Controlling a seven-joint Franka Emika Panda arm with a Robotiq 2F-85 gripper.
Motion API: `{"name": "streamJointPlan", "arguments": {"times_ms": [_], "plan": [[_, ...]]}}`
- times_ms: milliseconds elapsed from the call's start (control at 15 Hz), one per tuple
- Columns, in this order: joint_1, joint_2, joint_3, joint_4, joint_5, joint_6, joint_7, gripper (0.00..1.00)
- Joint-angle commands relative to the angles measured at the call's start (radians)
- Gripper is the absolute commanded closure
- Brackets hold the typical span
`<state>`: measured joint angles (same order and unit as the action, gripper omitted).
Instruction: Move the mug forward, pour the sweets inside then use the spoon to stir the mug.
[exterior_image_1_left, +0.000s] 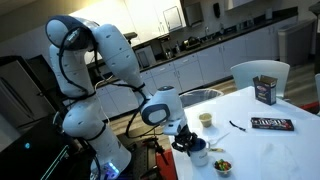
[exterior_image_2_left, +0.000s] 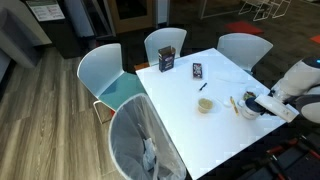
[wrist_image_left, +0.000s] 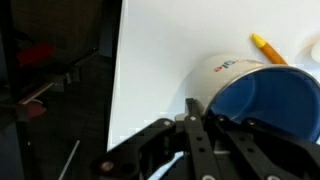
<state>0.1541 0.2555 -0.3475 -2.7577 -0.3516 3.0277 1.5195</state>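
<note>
White bench (exterior_image_2_left: 180, 125): pale, smooth top that carries all the items.
Arm: the white Franka arm (exterior_image_1_left: 72, 39) bends low over the bench edge nearest its base.
Gripper (wrist_image_left: 195, 118): it sits at the near rim of the squat white mug (wrist_image_left: 265, 95). Its fingers are drawn close together and appear to pinch the mug's wall, though the far finger is hidden.
Mug position: near the bench edge by the robot, upright. In the wrist view the part of its inside that shows holds nothing.
Sweets: a small pale dish of multicoloured pieces (exterior_image_1_left: 222, 163) stands just beside the mug, apparently still full.
Spoon: the thin dark spoon (exterior_image_1_left: 240, 126) lies flat further in, well apart from the gripper.
Done: at most the grasp for the first step, by my reading.
Left: sliding the mug forward, pouring the sweets, fetching the spoon and stirring.
Around: white shell chairs (exterior_image_2_left: 105, 75) ring the bench. A dark upright box (exterior_image_1_left: 265, 90) and a flat dark packet (exterior_image_1_left: 270, 124) sit at the far end. A small cream cup (exterior_image_1_left: 205, 119) stands mid-bench.
In the way: the cream cup and a pale yellowish stick (wrist_image_left: 268, 48) lie close ahead of the mug and could be nudged by a forward push.
</note>
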Motion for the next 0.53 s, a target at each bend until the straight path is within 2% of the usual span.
{"name": "streamJointPlan", "arguments": {"times_ms": [0, 133, 200, 333, 400, 467], "plan": [[0.043, 0.029, -0.021, -0.005, 0.074, 0.070, -0.073, 0.99], [0.037, 0.036, -0.002, -0.010, 0.134, 0.075, -0.144, 0.99], [0.041, 0.033, -0.004, -0.014, 0.162, 0.073, -0.180, 0.76], [0.032, 0.019, 0.004, -0.018, 0.213, 0.056, -0.256, 0.62], [0.045, 0.013, -0.012, -0.020, 0.229, 0.049, -0.282, 0.55], [0.082, -0.002, -0.056, -0.024, 0.231, 0.042, -0.296, 0.47]]}}
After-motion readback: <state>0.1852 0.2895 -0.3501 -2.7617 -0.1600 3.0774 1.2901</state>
